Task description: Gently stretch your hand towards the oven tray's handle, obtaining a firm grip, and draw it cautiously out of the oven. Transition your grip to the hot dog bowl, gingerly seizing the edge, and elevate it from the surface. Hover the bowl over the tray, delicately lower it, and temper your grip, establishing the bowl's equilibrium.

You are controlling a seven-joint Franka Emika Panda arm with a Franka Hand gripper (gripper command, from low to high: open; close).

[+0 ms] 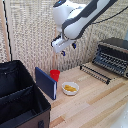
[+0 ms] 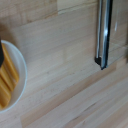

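Here, the Franka arm's gripper [image 1: 63, 47] hangs high above the wooden table [image 1: 95, 100], its fingers seemingly parted and empty. The hot dog bowl [image 1: 70, 88] sits beside a red cup [image 1: 55, 75]; the oven tray [image 1: 111, 61] juts from the oven [image 1: 116, 47]. Judged next: descending to the bowl's rim.

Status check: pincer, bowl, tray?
Pincer high above table, holding nothing; open. Hot dog bowl on table, untouched. Oven tray at oven. Black rail lies between.
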